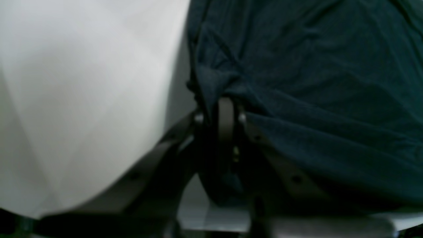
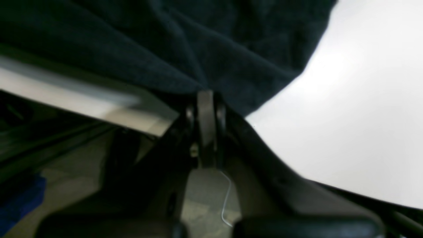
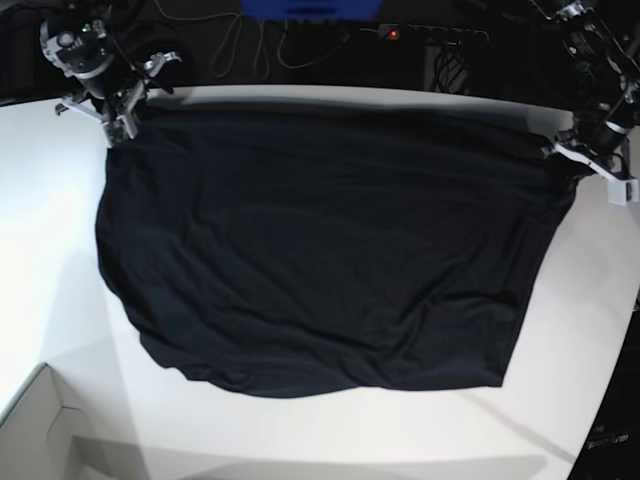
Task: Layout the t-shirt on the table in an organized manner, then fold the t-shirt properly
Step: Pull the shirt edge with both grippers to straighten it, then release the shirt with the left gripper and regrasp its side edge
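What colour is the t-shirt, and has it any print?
Plain black t-shirt, no visible print; the base view shows it best.

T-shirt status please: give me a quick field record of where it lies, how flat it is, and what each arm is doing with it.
shirt: t-shirt spread wide on the table
flatness: mostly flat, light wrinkles, near hem curved
left gripper: jaws shut on a far corner, by the table's far edge
right gripper: jaws shut on the other far corner
fold: not yet begun
other: white box at the table's near corner
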Motion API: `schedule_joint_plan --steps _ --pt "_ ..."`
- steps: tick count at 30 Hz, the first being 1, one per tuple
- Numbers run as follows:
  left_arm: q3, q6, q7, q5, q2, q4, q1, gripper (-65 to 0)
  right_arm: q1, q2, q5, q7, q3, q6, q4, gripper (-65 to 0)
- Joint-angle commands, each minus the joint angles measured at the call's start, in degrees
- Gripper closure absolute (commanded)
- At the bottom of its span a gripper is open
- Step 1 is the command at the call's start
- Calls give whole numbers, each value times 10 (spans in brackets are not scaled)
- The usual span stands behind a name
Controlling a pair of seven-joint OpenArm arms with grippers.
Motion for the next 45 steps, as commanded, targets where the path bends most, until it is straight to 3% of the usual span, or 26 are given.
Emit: schedule_joint_plan --steps 1,14,31,38,45 --pt "-3 -3 -13 -6 -11 -3 1 -3 -6 6 3 10 -1 -3 11 0" --pt "-21 -4 -13 -6 -14 -91 1 -3 -13 18 3 10 0 -3 8 0" --pt "-22 -5 -7 -11 -30 -82 1 -3 -32 15 3 10 5 -3 52 0" --pt "-22 -5 -6 -11 -30 -29 1 -3 -25 19 83 11 44 -3 58 0" --pt "-21 -5 -6 -11 -30 -22 -17 -3 21 16 90 9 50 -3 59 0"
